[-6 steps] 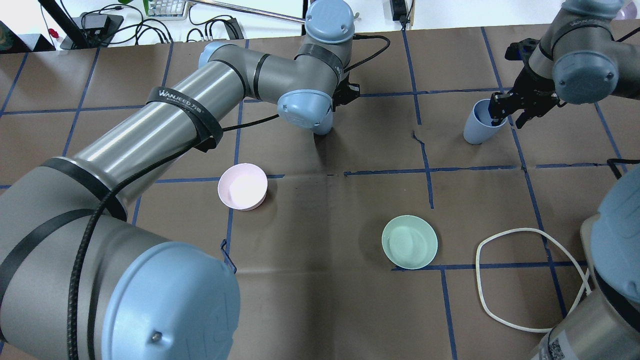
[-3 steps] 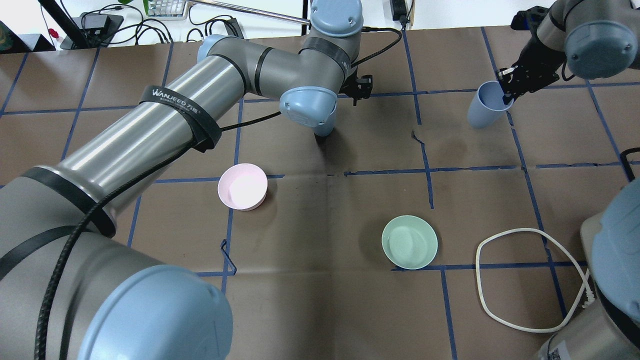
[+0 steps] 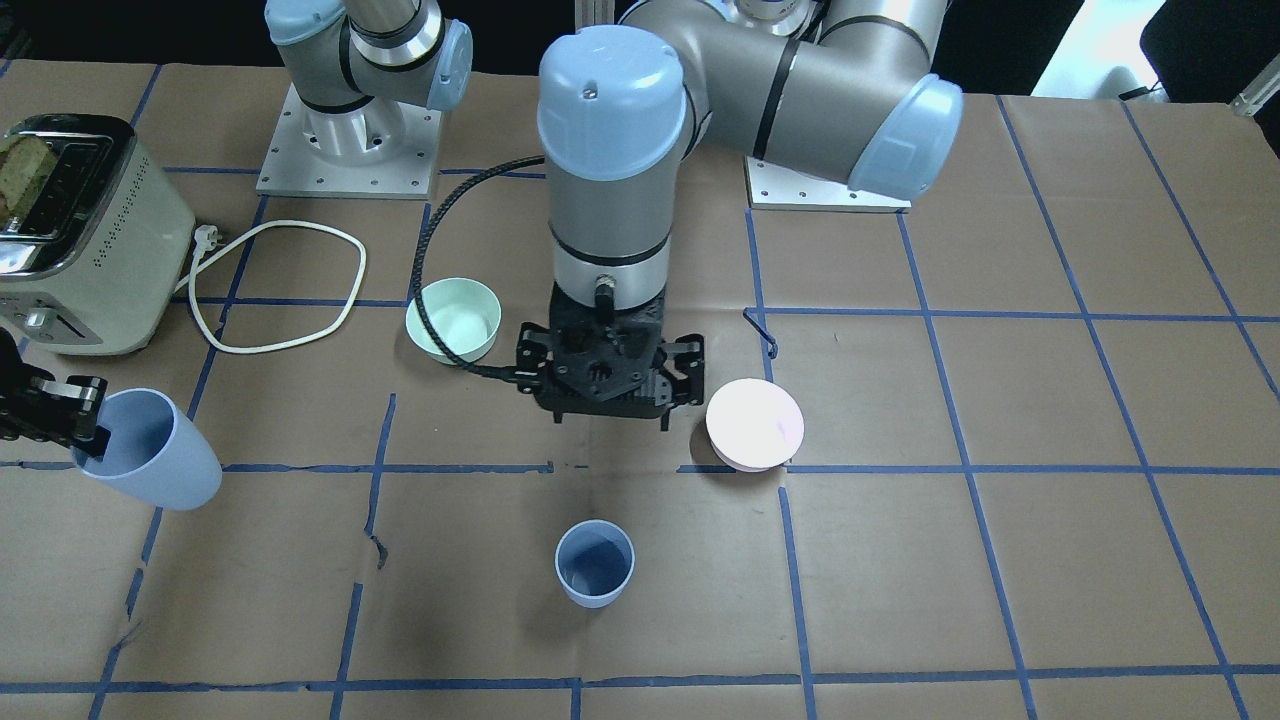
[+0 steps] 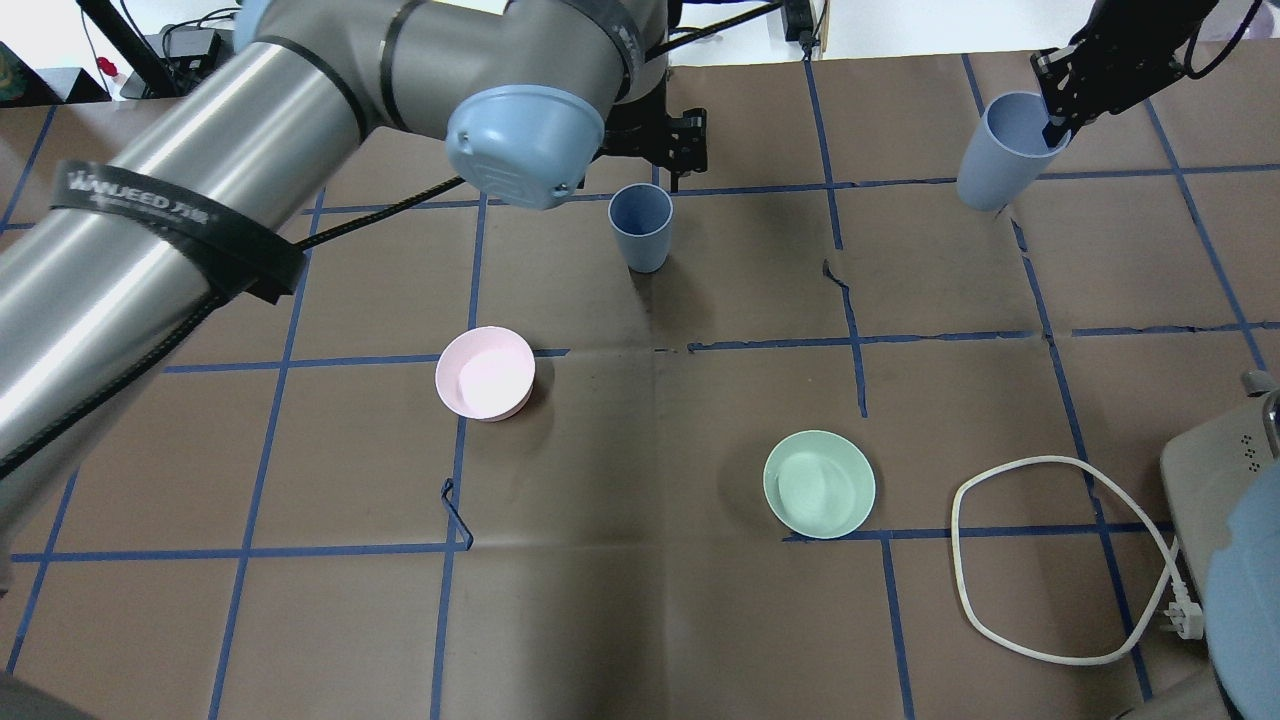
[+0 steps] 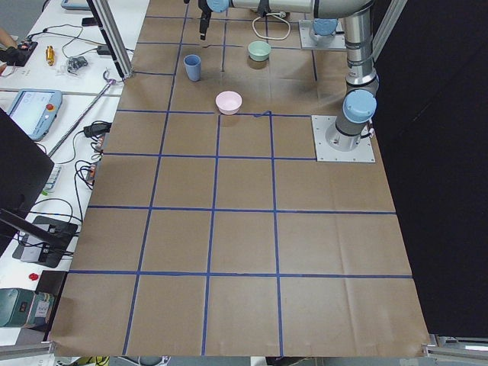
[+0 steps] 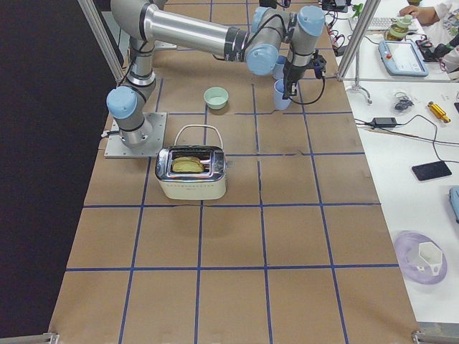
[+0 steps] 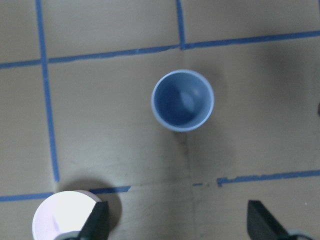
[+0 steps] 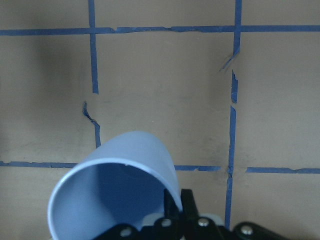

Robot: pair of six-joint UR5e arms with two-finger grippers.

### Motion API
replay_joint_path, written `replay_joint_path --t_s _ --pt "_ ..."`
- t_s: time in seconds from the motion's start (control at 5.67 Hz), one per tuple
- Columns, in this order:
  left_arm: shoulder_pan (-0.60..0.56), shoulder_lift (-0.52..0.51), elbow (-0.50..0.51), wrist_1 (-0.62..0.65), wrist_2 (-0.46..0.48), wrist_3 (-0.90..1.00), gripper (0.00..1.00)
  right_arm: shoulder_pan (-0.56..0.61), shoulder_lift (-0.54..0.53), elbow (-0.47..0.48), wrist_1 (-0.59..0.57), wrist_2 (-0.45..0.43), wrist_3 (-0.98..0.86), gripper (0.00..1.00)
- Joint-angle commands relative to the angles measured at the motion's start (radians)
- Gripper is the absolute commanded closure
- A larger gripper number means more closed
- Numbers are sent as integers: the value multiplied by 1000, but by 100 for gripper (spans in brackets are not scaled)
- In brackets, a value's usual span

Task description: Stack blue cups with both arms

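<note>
One blue cup (image 4: 640, 225) stands upright on the brown table, also in the front view (image 3: 595, 563) and centred in the left wrist view (image 7: 182, 100). My left gripper (image 4: 665, 140) hangs above and just behind it, open and empty; its fingertips (image 7: 97, 222) stand wide apart. My right gripper (image 4: 1055, 115) is shut on the rim of the second blue cup (image 4: 1005, 150) and holds it tilted above the table at the far right. This cup shows in the front view (image 3: 150, 460) and the right wrist view (image 8: 115, 185).
A pink bowl (image 4: 485, 372) and a mint-green bowl (image 4: 819, 483) sit nearer the robot. A cream toaster (image 3: 85, 235) with a looped white cord (image 4: 1050, 560) stands on the robot's right side. Blue tape lines cross the table.
My left arm has risen and swung, uncovering the standing cup beneath it. My right gripper has lifted its cup off the table and carried it farther away from the robot.
</note>
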Motion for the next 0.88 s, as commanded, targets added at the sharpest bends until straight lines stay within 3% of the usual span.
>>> replay_joint_path --t_s 0.0,0.35,0.71 --pt "191 191 -67 -216 -30 45 3 121 5 -11 -28 -6 167 92" --pt "239 290 -149 -227 -23 116 2 279 60 -13 -131 -3 424 92" --pt "236 304 -163 -222 -24 90 2 431 114 -69 -165 5 673 92"
